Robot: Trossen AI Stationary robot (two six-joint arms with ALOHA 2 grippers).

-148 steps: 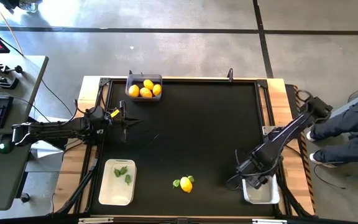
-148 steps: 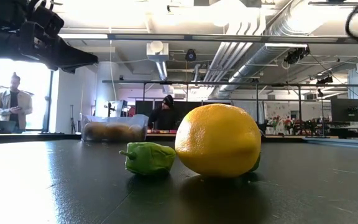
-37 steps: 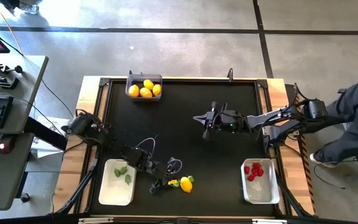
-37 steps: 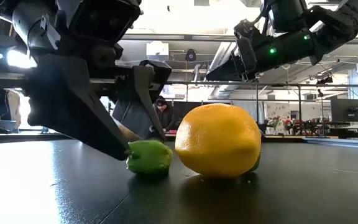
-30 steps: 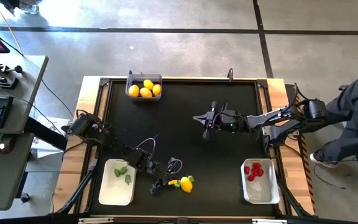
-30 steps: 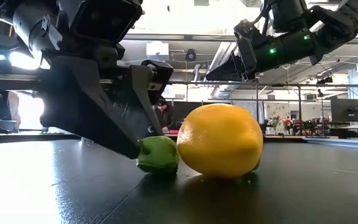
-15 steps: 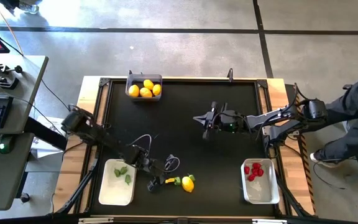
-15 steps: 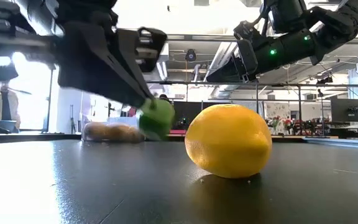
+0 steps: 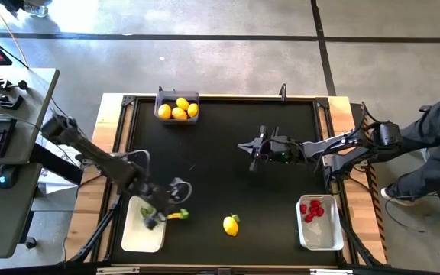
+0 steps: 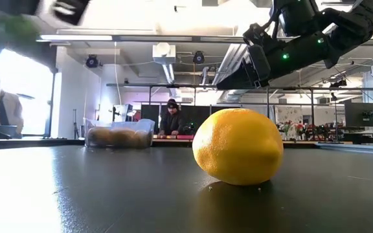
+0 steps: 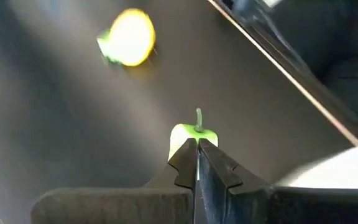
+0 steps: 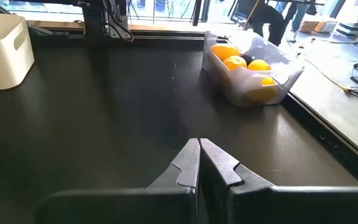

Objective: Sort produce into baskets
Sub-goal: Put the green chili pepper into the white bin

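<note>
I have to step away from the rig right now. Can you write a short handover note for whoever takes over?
Left pincer: shut on a small green piece, carried at the edge of the near-left white basket.
Right pincer: shut, empty, waiting above mid-table.
Done: four yellow-orange fruits in the far basket; red pieces in the near-right white basket; some green already in the near-left one.
Left: drop the held green piece in; then the one lemon on the black mat, with what looks like a second green piece beside it in the left wrist view.
</note>
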